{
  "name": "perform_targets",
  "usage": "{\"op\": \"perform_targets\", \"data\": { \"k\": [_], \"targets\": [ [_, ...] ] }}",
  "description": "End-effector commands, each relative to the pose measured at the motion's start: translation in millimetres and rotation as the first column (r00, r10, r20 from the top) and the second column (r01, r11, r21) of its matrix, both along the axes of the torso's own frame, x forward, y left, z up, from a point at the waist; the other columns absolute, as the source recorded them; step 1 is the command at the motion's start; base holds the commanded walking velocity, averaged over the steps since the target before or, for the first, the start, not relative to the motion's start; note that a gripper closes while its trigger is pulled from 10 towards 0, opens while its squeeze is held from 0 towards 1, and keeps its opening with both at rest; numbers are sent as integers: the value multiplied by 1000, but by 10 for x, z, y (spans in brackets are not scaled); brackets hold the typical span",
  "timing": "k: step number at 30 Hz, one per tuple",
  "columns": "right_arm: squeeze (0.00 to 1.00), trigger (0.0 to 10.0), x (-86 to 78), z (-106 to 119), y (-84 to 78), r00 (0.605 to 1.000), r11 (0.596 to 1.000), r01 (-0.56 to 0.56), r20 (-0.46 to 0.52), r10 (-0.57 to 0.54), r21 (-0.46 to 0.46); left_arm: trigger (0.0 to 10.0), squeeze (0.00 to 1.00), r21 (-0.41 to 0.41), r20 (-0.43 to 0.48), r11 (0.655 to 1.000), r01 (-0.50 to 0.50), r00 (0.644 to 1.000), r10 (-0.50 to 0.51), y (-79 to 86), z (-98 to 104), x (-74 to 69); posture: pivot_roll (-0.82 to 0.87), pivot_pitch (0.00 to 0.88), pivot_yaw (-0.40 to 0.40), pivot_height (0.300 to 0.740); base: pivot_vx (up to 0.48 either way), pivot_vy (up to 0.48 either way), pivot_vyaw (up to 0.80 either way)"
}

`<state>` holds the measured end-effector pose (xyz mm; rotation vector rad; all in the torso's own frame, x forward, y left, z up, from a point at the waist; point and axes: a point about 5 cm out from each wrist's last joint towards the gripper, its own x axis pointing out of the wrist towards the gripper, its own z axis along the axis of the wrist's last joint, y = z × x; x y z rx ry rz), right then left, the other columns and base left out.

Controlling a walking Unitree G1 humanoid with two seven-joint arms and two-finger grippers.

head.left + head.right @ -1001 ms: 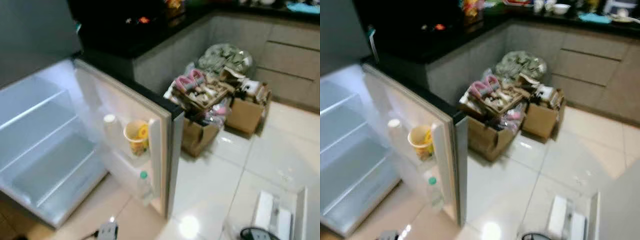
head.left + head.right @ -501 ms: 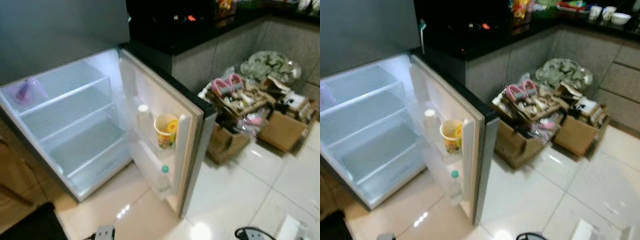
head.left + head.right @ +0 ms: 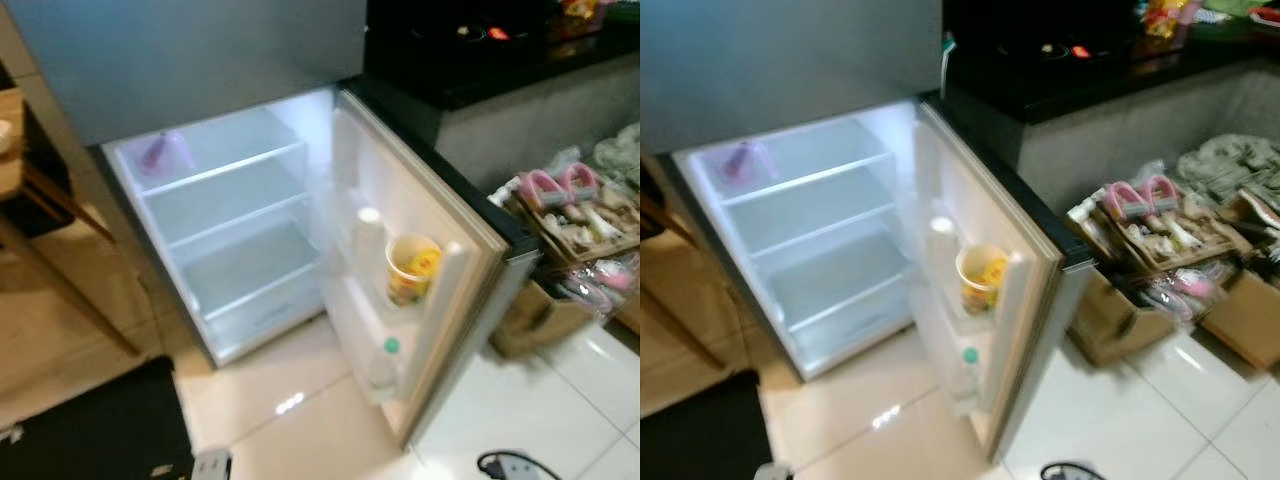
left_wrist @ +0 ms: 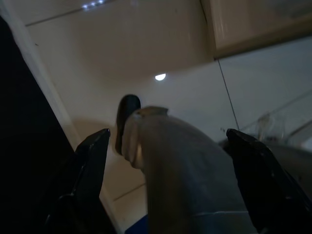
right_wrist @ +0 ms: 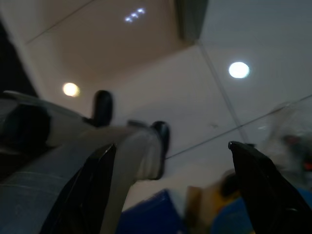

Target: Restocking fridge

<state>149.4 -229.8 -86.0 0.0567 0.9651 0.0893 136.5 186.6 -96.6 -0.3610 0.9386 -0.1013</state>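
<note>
Small white fridge (image 3: pixel 240 215) w/ grey door (image 3: pixel 440 250) is standing wide open on glossy tile floor; yellow paper cup (image 3: pixel 411 269) & clear green-capped bottle (image 3: pixel 383 362) are sitting in door racks. Left gripper (image 4: pixel 165 146) & right gripper (image 5: pixel 170 161) are both hanging high over floor, fingers spread apart, holding nothing.

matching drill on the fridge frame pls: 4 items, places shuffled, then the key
Items:
1. yellow paper cup
2. green-capped bottle
3. purple item
4. cardboard box

Places:
A. top shelf inside the fridge
B. upper door rack
C. on the floor beside the open door
D. lower door rack

Pairs: 1-B, 2-D, 3-A, 4-C
</note>
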Motion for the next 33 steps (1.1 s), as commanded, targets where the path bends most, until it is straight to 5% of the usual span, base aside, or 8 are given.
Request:
{"op": "perform_targets", "data": {
  "k": [1, 9, 13, 18, 23, 27, 32, 33],
  "targets": [
    [0, 10000, -103, -41, -24, 999, 1000, 5, -45, -6, -25, 10000, 0, -11, -34, 1000, 10, 999, -11, -13, -34, -93, -56, 67, -30, 740, 0, -458, 0],
    [0, 10000, -113, -22, -167, 997, 990, 63, -47, -69, -124, 10000, 0, 23, -43, 1000, -2, 999, 3, 3, -41, -95, -50, 69, -33, 740, 0, -57, 0],
    [0, 10000, 16, 74, -319, 983, 971, 181, 39, -177, -155, 10000, 0, 22, -45, 1000, -1, 999, 2, 3, -44, -105, -52, 69, -30, 740, 0, 0, 0],
    [0, 10000, 645, 491, -467, 888, 943, 332, 333, -316, 10, 10000, 0, 16, -45, 1000, -1, 999, 2, 4, -43, -108, -52, 72, -30, 740, 0, 0, 0],
    [0, 10000, 1000, 798, -533, 806, 929, 355, 469, -361, 105, 10000, 0, 16, -42, 1000, -2, 999, 2, 3, -41, -99, -51, 71, -30, 740, 0, 0, 0],
    [0, 10000, 1345, 1129, -486, 727, 932, 281, 583, -363, 229, 10000, 0, 14, -41, 1000, -2, 999, 3, -3, -40, -97, -50, 71, -33, 740, 0, 0, 0],
    [0, 10000, 1435, 1205, -393, 724, 941, 196, 606, -329, 276, 10000, 0, 14, -42, 1000, -1, 999, 1, -8, -42, -100, -49, 74, -33, 740, 0, 0, 0],
    [0, 10000, 1544, 1298, -96, 741, 937, -82, 650, -171, 340, 10000, 0, 11, -43, 1000, 1, 999, -1, -15, -44, -105, -49, 76, -34, 740, 0, 0, 0]
  ]
}}
